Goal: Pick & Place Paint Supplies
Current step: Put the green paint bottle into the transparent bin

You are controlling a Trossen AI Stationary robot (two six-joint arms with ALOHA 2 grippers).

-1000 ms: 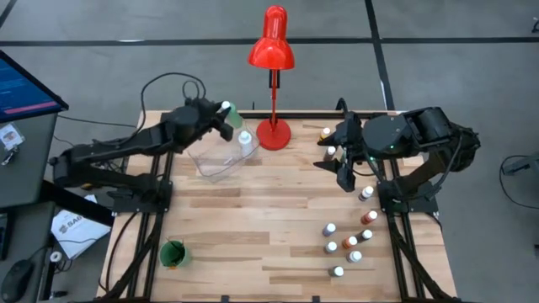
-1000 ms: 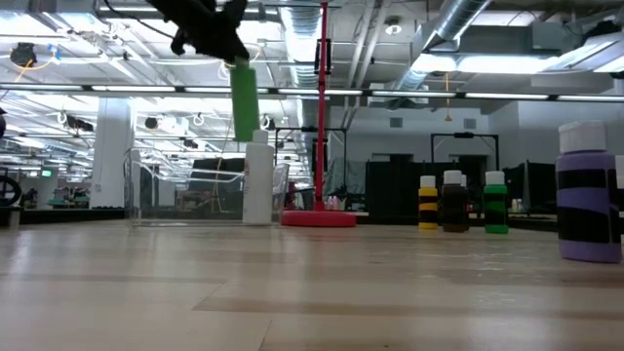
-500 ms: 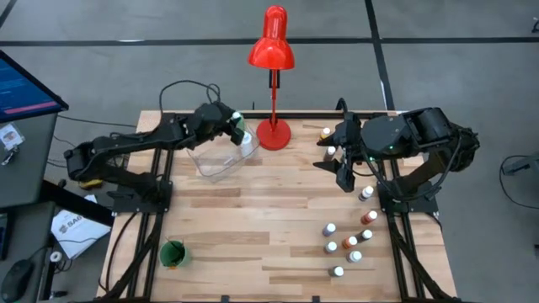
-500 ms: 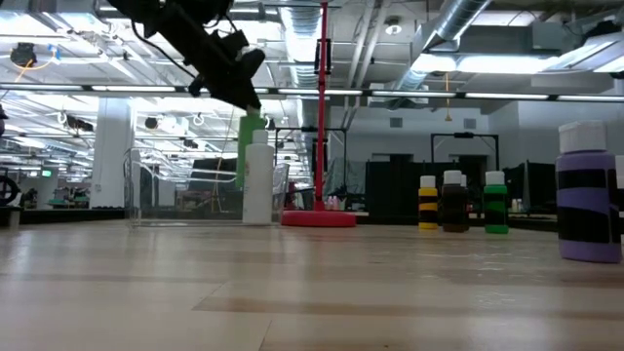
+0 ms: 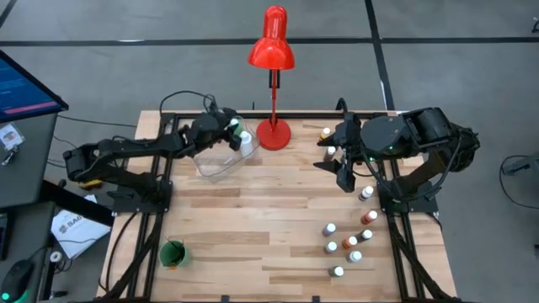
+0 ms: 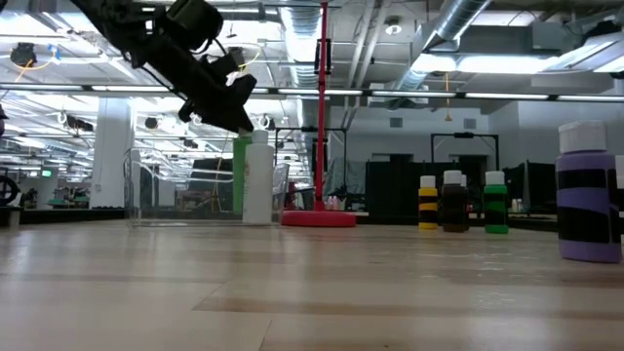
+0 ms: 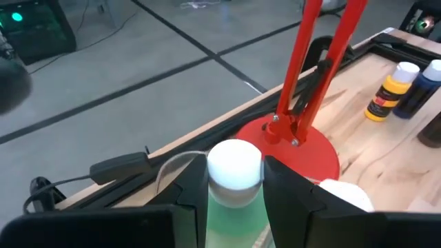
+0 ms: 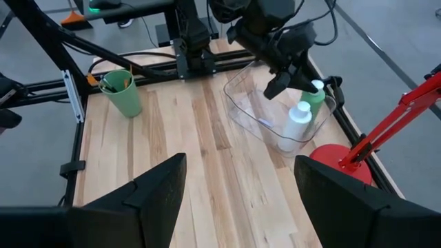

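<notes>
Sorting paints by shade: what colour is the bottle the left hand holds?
Green, white-capped bottle in the left hand; clearest in the left wrist view.

We see a tall red metal desk lamp [image 5: 271, 50] standing on its round red base at the far edge of the light wooden plank bench [image 5: 253, 227]. Near the bench's front left corner stands a small green cup [image 5: 173, 253], and the right wrist view shows thin dark sticks inside it. Beside the bench on the left a dark monitor with a blue screen [image 5: 24, 86] sits over the grey floor, with a white printed sheet [image 5: 71, 229] lying below it.
</notes>
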